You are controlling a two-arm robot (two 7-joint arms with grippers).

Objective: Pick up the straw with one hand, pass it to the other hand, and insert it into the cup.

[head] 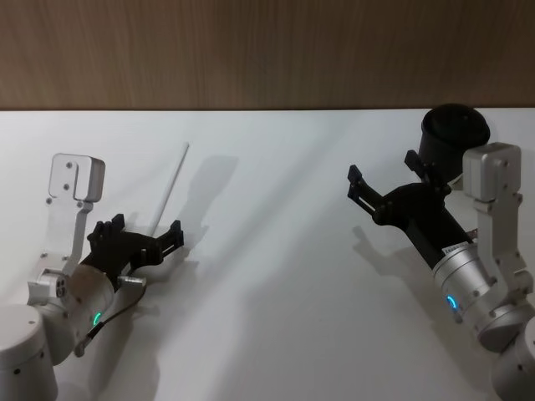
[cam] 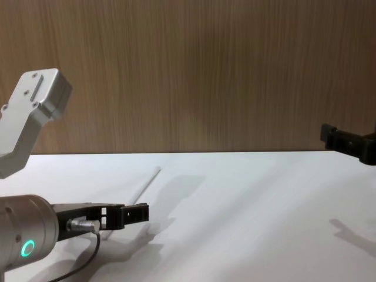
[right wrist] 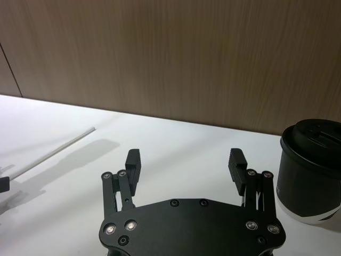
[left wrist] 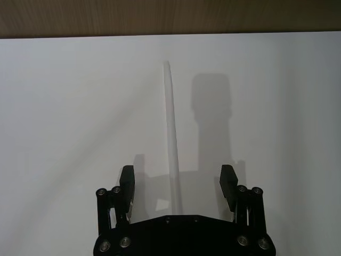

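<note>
- My left gripper sits low over the desk on the left, its jaws spread wide and holding nothing.
- The straw lies flat on the desk. Its near end is between those jaws, touching neither, and the rest points toward the wooden wall.
- My right gripper hangs above the desk on the right, jaws wide open and empty.
- The black cup stands upright just behind the right gripper, well apart from the straw.
</note>
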